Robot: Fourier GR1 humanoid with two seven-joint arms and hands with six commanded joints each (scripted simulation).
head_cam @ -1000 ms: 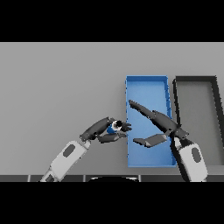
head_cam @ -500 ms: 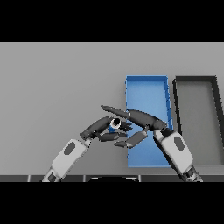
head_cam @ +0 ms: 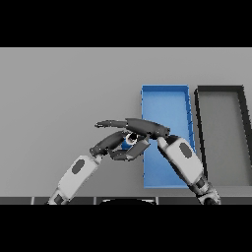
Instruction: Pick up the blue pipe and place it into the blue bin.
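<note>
The small blue pipe (head_cam: 129, 140) is held just above the table, a little left of the blue bin (head_cam: 165, 88). My left hand (head_cam: 105, 144) comes in from the lower left and is curled round the pipe. My right hand (head_cam: 148, 128) reaches in from the lower right across the bin's left wall. Its straight fingers lie over the pipe and its thumb sits below, so the pipe is between them and mostly hidden. The blue bin holds nothing that I can see.
A dark grey bin (head_cam: 219, 89) stands right beside the blue bin on its right. The grey table (head_cam: 59, 88) stretches away to the left and back.
My right hand has swung left from over the blue bin to the pipe and now brackets it. My left hand has stayed put, still holding the pipe.
</note>
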